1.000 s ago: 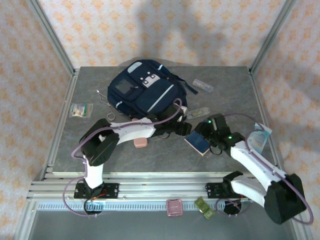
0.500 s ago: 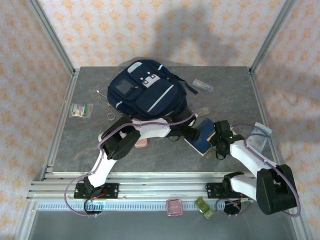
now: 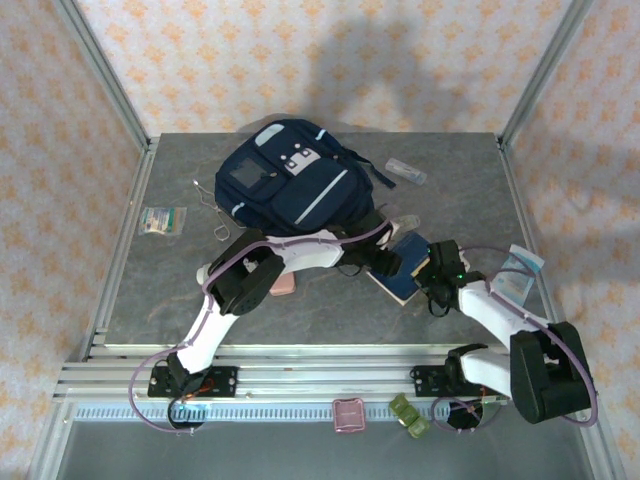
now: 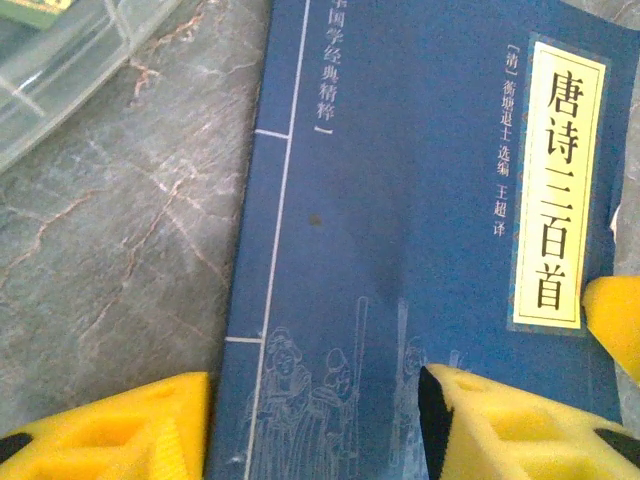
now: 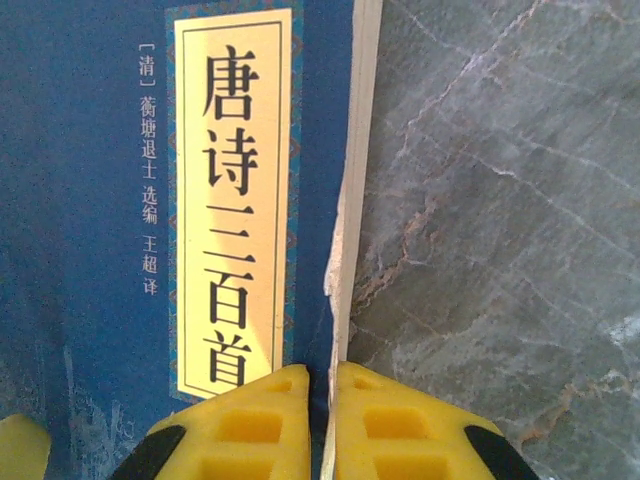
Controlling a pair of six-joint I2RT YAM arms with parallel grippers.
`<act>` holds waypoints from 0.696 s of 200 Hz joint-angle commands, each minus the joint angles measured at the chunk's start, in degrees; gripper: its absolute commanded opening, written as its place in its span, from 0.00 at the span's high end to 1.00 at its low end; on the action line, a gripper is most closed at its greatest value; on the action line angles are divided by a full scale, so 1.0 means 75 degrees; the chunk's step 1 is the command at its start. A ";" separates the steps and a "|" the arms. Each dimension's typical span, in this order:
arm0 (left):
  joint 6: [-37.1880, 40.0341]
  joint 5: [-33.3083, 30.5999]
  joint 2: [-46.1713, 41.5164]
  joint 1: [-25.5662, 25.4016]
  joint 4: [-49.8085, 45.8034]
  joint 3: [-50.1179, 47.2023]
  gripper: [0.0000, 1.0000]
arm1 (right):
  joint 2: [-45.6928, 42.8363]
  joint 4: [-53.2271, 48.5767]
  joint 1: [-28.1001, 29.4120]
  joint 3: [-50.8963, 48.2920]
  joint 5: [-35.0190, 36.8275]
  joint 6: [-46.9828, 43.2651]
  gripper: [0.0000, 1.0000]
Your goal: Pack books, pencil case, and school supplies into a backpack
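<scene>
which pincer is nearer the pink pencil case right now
Left. The left pincer is over the dark blue book, to the right of the pencil case. The right pincer grips that book's far edge, further from the case.

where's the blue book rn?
Top view: the blue book lies on the table right of centre, just in front of the backpack, between the left claw and the right claw, which pinches its page edge.
</scene>
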 commanded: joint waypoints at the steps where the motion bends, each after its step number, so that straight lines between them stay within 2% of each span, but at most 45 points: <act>1: -0.0052 0.1748 -0.0341 -0.0251 0.0998 -0.0582 0.50 | 0.0405 -0.0147 0.0006 -0.0389 -0.0239 0.0091 0.89; 43: -0.0637 0.2548 -0.1259 -0.0192 0.2559 -0.1588 0.55 | 0.0547 0.0006 0.0004 -0.0434 -0.0275 0.0090 0.89; 82: -0.1138 0.2645 -0.1504 -0.0118 0.3484 -0.2100 0.60 | 0.0573 0.0085 -0.0002 -0.0529 -0.0283 0.0091 0.88; 96: -0.1386 0.2663 -0.1555 -0.0068 0.3919 -0.2334 0.60 | 0.0562 0.0095 0.0000 -0.0552 -0.0289 0.0091 0.88; 120: -0.1457 0.2751 -0.1363 -0.0042 0.3837 -0.2212 0.56 | 0.0500 0.0176 -0.0004 -0.0623 -0.0309 0.0126 0.88; 126: -0.1550 0.2855 -0.1332 -0.0042 0.3988 -0.2231 0.60 | 0.0502 0.0189 0.0006 -0.0614 -0.0321 0.0126 0.88; 139: -0.1660 0.2993 -0.1296 -0.0042 0.4218 -0.2264 0.79 | 0.0526 0.0200 -0.0001 -0.0611 -0.0355 0.0125 0.88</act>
